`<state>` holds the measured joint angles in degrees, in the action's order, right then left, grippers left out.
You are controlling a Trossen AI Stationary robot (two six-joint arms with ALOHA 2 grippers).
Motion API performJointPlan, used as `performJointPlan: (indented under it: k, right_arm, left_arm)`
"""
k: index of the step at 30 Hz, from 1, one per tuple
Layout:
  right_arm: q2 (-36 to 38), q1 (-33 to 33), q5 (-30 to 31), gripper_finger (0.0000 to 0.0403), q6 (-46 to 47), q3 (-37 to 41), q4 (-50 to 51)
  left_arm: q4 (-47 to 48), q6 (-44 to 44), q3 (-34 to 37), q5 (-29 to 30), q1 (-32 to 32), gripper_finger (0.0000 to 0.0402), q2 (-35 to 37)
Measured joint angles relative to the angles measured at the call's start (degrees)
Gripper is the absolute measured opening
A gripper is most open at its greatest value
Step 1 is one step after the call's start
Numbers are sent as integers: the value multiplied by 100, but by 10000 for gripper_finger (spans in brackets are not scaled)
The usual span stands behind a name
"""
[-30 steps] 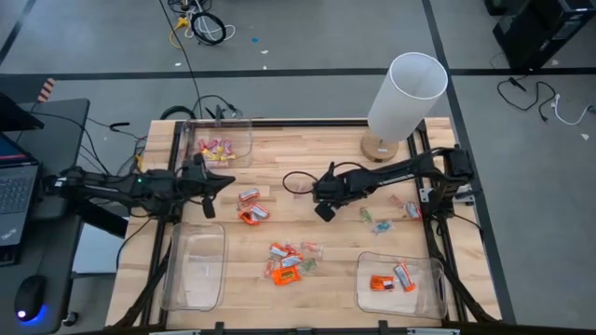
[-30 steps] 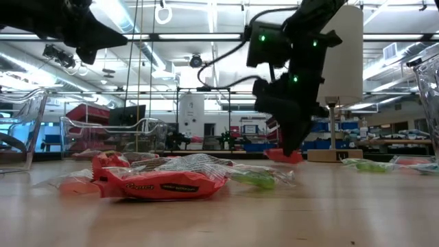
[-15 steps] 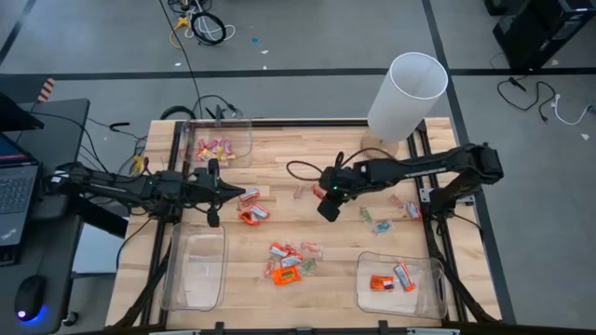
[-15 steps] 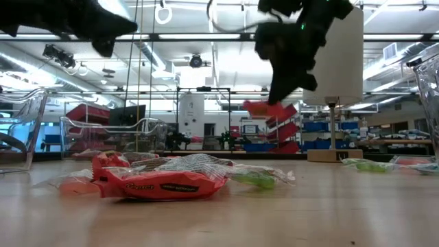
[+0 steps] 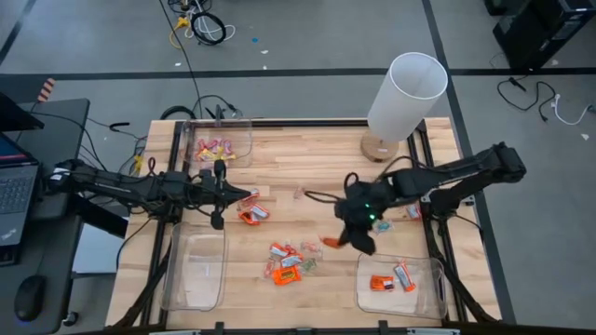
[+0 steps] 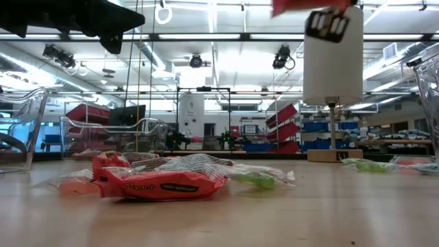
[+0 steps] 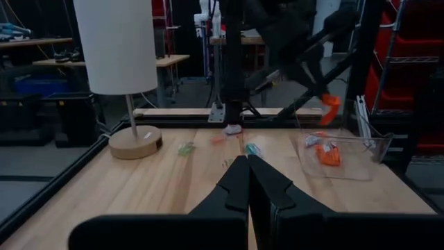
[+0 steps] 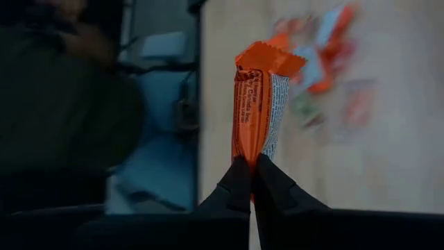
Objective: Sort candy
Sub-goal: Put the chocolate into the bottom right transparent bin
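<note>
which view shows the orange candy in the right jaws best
The right wrist view: the orange candy fills the middle, pinched by the shut right gripper. The high view shows only an orange speck, the left wrist view a small scrap, the low view its cropped edge.

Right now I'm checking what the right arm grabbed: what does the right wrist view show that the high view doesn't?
Only the right wrist view shows the grip up close: the right gripper, shut, pinches the end of an orange candy with print on its wrapper.

Only the high view shows the layout: the left gripper near the candies at mid-table, the bin of pink candies, the empty bin, the bin with orange candies and the lamp.

Both show the held orange candy and the loose pile.
</note>
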<state>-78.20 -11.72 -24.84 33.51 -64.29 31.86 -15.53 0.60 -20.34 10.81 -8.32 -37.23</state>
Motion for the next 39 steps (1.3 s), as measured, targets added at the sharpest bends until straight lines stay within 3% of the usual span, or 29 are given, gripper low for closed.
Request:
performJointPlan:
  k: [8, 16, 26, 30, 39]
  right_arm:
    - [271, -887, -205, 0, 1534, 0, 460]
    - [488, -1546, 14, 0, 3232, 0, 2031]
    - [619, -2407, 1321, 0, 2470, 0, 3454]
    - [619, -2624, 1268, 0, 2329, 0, 3084]
    - [233, -2909, 1787, 0, 2331, 0, 2809]
  left_arm:
    - [-221, -342, 0, 55, 0, 1, 0]
    - [-789, -785, 0, 131, 0, 1, 0]
    - [-809, -791, 0, 129, 0, 1, 0]
    - [-806, -771, 0, 129, 0, 1, -5]
    - [-767, -747, 0, 129, 0, 1, -155]
